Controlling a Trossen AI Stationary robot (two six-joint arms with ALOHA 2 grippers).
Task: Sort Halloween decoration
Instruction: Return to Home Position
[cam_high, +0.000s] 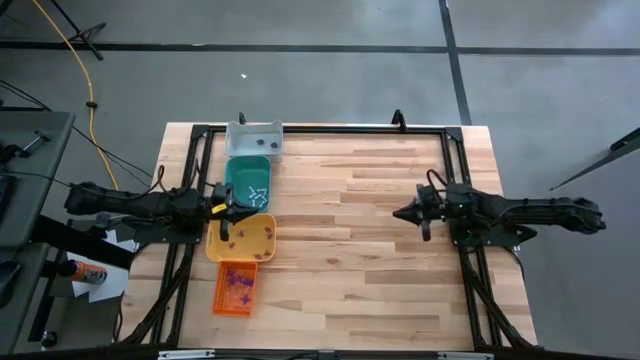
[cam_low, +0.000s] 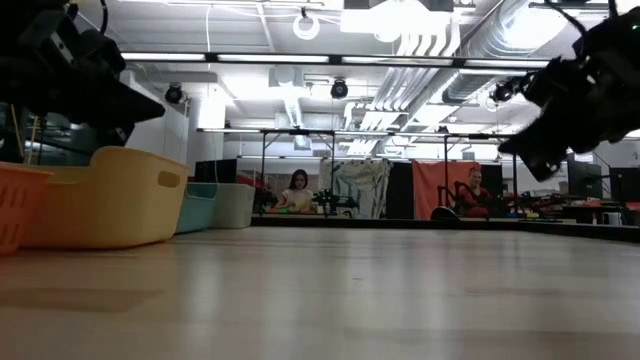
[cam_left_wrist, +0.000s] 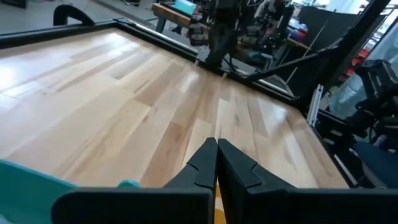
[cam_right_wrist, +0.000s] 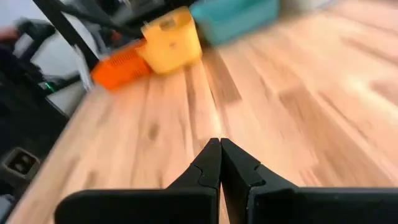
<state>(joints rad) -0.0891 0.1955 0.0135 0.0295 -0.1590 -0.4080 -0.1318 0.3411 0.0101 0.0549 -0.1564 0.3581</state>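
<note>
While purple trinkets (cam_high: 237, 285) lie in the near-left orange tray (cam_high: 220, 303), the left gripper (cam_high: 232, 209) hangs closed above the yellow tray's (cam_high: 266, 242) far edge; the right gripper (cam_high: 400, 213), closed too, hangs at right.

Table (cam_high: 360, 250) mid free, trays (cam_high: 250, 242) block left

Indistinct: trinkets (cam_high: 238, 285) in orange tray (cam_high: 216, 300), perhaps purple.

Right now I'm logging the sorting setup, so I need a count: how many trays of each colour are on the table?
Grey tray: 1
Teal tray: 1
Yellow tray: 1
Orange tray: 1
Total: 4
</note>
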